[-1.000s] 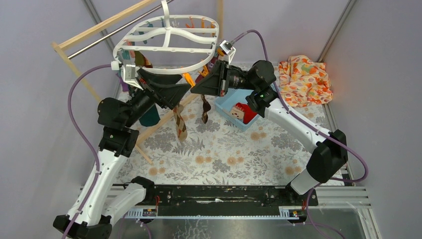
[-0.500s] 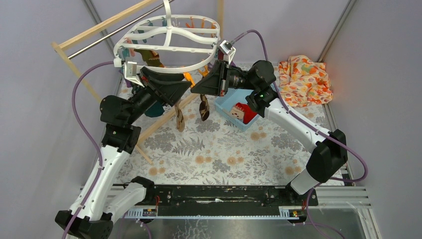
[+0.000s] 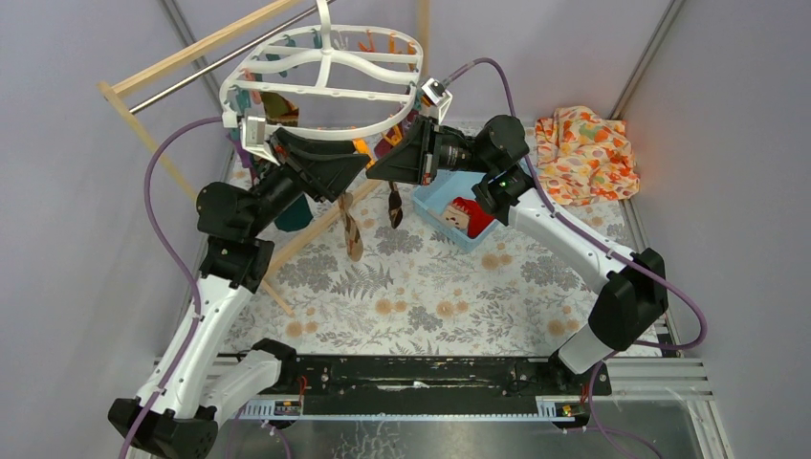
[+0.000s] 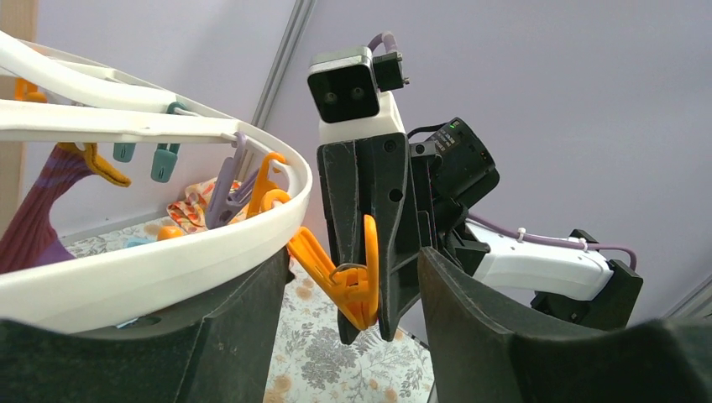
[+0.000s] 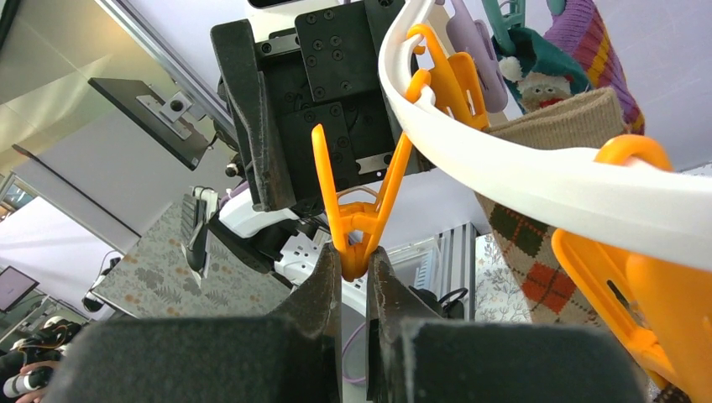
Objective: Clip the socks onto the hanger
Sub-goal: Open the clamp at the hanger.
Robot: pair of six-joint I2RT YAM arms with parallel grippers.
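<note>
Left gripper: has risen under the hanger rim, upper left of centre; jaws have narrowed but stand apart, holding nothing. Argyle sock and maroon sock hang clipped at centre. Right gripper: unchanged, closed on an orange peg at the rim. Judgement: the peg is being steadied for the next sock; a red sock waits in the blue bin.

White oval hanger, argyle sock dangling beneath
</note>
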